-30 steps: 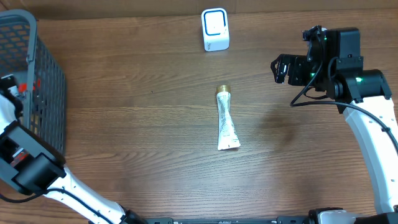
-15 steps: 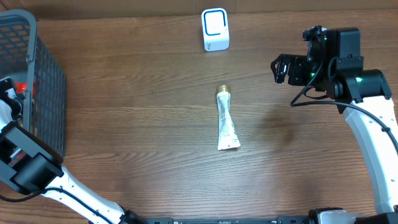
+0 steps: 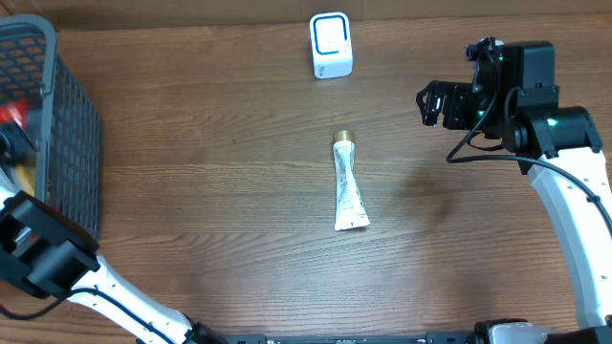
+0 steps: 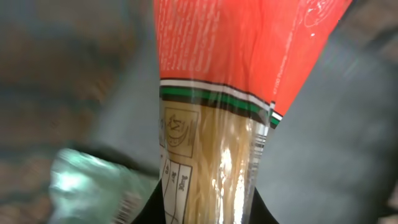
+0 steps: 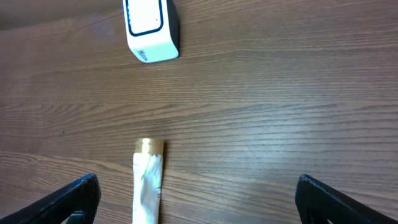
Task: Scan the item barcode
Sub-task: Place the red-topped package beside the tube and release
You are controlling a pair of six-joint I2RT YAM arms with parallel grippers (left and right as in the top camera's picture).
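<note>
In the left wrist view a packet of spaghetti (image 4: 211,124), red on top and clear below, fills the frame. My left gripper (image 4: 208,214) is shut on its clear part, inside the grey basket (image 3: 72,124) at the far left. From overhead a blurred red patch and a yellowish part of the packet (image 3: 11,113) show. The white scanner (image 3: 331,45) with its blue-rimmed face stands at the back middle. My right gripper (image 3: 435,103) hovers open to its right, holding nothing. In the right wrist view the scanner (image 5: 151,28) is at the upper left.
A white tube with a gold cap (image 3: 348,183) lies in the middle of the wooden table, and the tube (image 5: 148,180) also shows low in the right wrist view. A blurred green packet (image 4: 93,186) lies beside the spaghetti in the basket.
My left gripper has gone from open to shut on the spaghetti packet, and the red patch in the basket has shifted toward the far left. The right arm has not moved.
</note>
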